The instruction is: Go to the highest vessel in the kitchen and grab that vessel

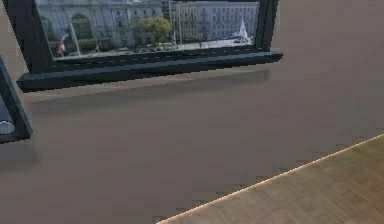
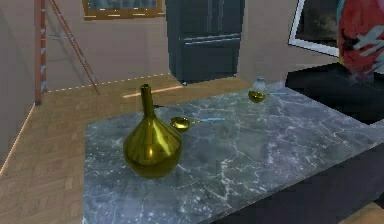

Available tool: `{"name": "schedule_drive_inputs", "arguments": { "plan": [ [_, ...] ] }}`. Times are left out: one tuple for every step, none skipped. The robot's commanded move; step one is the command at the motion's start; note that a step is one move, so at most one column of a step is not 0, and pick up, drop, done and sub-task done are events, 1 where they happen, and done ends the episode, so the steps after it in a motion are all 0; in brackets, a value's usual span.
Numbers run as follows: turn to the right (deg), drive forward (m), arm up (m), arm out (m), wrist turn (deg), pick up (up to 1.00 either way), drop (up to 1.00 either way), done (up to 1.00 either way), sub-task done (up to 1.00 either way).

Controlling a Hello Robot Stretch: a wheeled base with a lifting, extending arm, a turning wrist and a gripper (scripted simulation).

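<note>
Reading the arm side view first: a gold vase (image 2: 150, 145), round-bellied with a thin neck, stands upright on the dark marble counter (image 2: 270, 150), left of centre in the frame and near the counter's left edge. I judge it shorter than the red painted vase at upper right. A small gold ladle lies just beside it, up and to the right; a small low vessel (image 2: 258, 94) stands well apart, toward the counter's far right corner. The gold vase's long axis is vertical, so a sideways grasp at the neck looks likeliest. Gripper: I cannot tell its state from these frames. The arm would come up from the bottom edge right of the middle, so by my reckoning the gold vase lies left of that line and the base wants shifting before any reach. Forward view: grey wall (image 1: 200, 140) and window (image 1: 150, 40) close ahead, wood floor (image 1: 320, 190) at lower right, so little room straight on. Past the counter, open floor runs to a dark fridge (image 2: 205, 40).
</note>
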Motion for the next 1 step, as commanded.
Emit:
{"name": "schedule_drive_inputs", "arguments": {
  "plan": [
    [0.0, 0.0, 0.5, 0.0, 0.0, 0.0, 0.0, 0.0, 0.0]
  ]
}}
